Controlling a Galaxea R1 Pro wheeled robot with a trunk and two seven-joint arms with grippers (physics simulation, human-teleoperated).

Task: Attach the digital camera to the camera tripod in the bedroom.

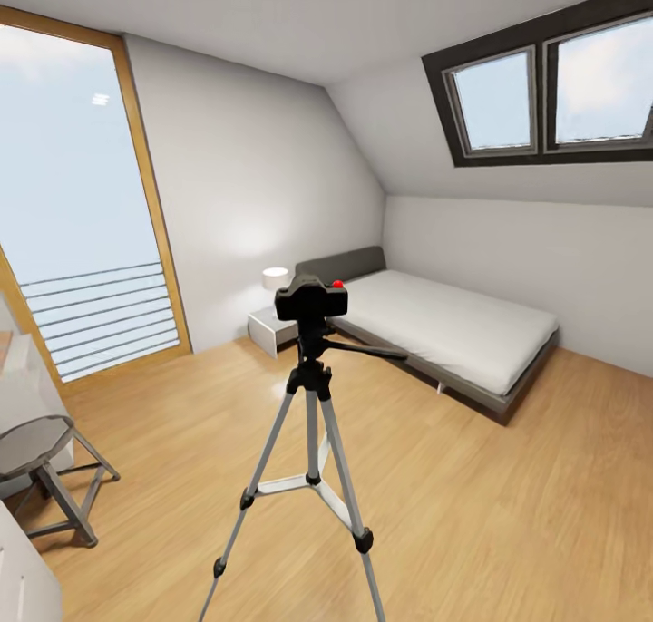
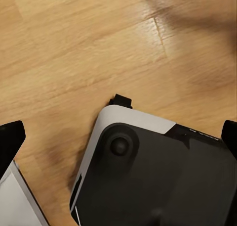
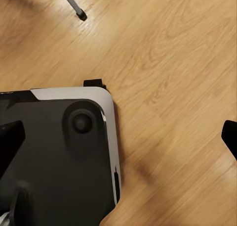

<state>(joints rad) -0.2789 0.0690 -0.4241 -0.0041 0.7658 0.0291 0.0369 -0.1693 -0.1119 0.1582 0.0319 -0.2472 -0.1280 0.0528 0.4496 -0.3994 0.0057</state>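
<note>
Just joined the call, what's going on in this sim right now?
The camera already sits on top of the tripod, which stands on the wood floor in front of the bed. Nothing is holding either one. Both wrist views look down at the floor and the robot's base, with the gripper fingers spread and empty.

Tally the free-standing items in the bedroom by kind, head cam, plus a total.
Camera tripod: 1
Digital camera, on the tripod head: 1
Bed: 1
Nightstand: 1
Table lamp: 1
Round grey stool: 1
Total: 6
</note>
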